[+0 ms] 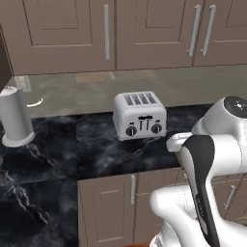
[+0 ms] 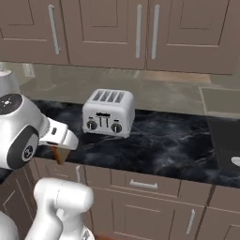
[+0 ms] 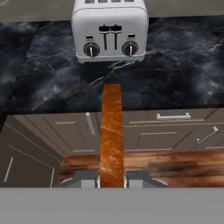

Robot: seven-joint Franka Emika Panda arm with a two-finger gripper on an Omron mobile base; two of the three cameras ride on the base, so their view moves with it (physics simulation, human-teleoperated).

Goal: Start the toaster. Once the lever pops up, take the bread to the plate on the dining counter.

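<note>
The silver-white toaster (image 1: pixel 140 116) (image 2: pixel 108 113) (image 3: pixel 109 30) stands on the black marble kitchen counter (image 1: pixel 101 149), its two black sliders at the top of their slots. My gripper (image 3: pixel 112 180) (image 2: pixel 58 151) is shut on the bread (image 3: pixel 112 131) (image 2: pixel 59 154), a brown slice seen edge-on between the fingertips (image 3: pixel 83 179). Gripper and bread hang in front of the counter's front edge, clear of the toaster, over the lower cabinets. The plate and the dining counter are out of view.
A tall grey canister (image 1: pixel 17 118) stands at the counter's left. Brown wall cabinets (image 2: pixel 140 33) hang above and drawers and doors (image 2: pixel 140 185) run below the counter. Wooden floor (image 3: pixel 175 166) lies beneath the hand.
</note>
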